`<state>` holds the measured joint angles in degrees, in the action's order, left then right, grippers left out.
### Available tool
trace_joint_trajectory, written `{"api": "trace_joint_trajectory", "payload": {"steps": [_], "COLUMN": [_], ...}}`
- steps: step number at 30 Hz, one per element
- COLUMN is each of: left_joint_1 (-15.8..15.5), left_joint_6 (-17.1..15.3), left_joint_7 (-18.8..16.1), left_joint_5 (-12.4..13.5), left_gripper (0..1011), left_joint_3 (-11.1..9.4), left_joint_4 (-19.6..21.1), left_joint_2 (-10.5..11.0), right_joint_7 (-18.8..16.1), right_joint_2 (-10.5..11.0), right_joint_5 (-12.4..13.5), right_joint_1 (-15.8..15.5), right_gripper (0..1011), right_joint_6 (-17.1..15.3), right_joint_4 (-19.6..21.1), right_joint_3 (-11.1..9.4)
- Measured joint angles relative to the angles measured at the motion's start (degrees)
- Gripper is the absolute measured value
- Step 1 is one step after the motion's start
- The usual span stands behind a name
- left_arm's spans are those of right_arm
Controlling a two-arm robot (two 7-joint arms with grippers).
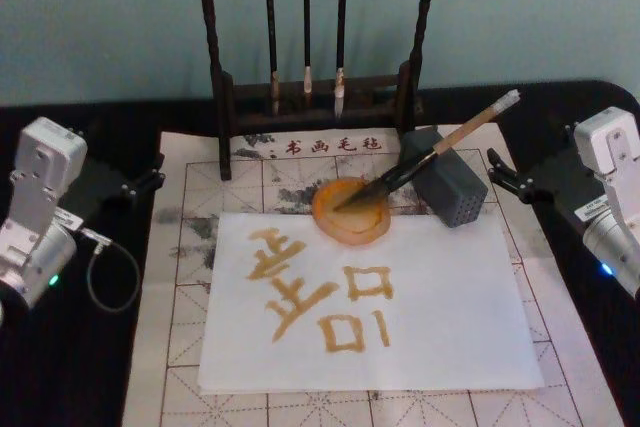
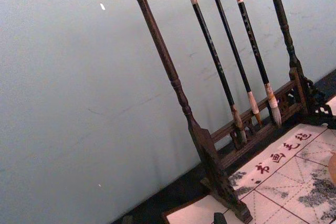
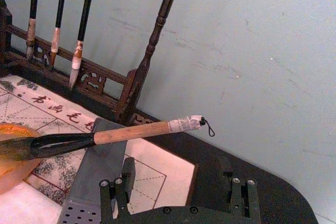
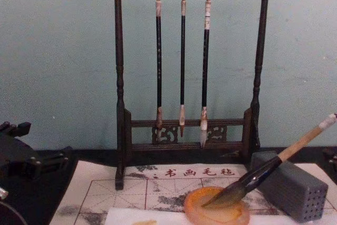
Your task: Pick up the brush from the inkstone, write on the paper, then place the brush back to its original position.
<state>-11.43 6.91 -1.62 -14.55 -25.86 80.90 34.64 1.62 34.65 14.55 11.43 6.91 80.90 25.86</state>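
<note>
Brush [image 1: 420,162] tip sits in the inkstone [image 1: 350,219], handle across the grey block [image 1: 455,192]; right tool [image 3: 176,184] gapes wide; left tool [image 1: 148,183], by the bench [image 1: 60,377] left edge, gapes wide too.

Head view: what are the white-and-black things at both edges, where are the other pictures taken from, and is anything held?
Those are the robot's arms, ending in the left gripper and right gripper, parked beside the mat. The head camera looks down; the chest camera looks across the table; each wrist camera rides on an arm. On the mat: paper with ochre characters, the inkstone, a grey block, a rack of thin brushes at the back. Nothing is held: the brush rests tip in the inkstone, handle on the block. The right gripper is open.
</note>
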Motion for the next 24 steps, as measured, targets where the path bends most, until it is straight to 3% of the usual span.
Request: {"api": "trace_joint_trajectory", "payload": {"steps": [17,21,24], "left_joint_1": [0.0,0.0,0.0], "left_joint_6": [0.0,0.0,0.0], "left_joint_7": [0.0,0.0,0.0], "left_joint_5": [0.0,0.0,0.0], "left_gripper": [1001,1001,1001], "left_joint_3": [0.0,0.0,0.0], "left_joint_4": [0.0,0.0,0.0], "left_joint_2": [0.0,0.0,0.0], "right_joint_7": [-0.33,-1.72,-4.1], "right_joint_2": [-0.12,-0.42,-0.74], "right_joint_5": [0.11,1.7,5.26], "right_joint_1": [-0.24,-0.89,-1.85], "right_gripper": [1002,1002,1002], "right_joint_6": [0.0,-0.32,-1.67], "right_joint_4": [0.08,0.69,1.83], "right_joint_3": [-0.43,-1.61,-3.35]}}
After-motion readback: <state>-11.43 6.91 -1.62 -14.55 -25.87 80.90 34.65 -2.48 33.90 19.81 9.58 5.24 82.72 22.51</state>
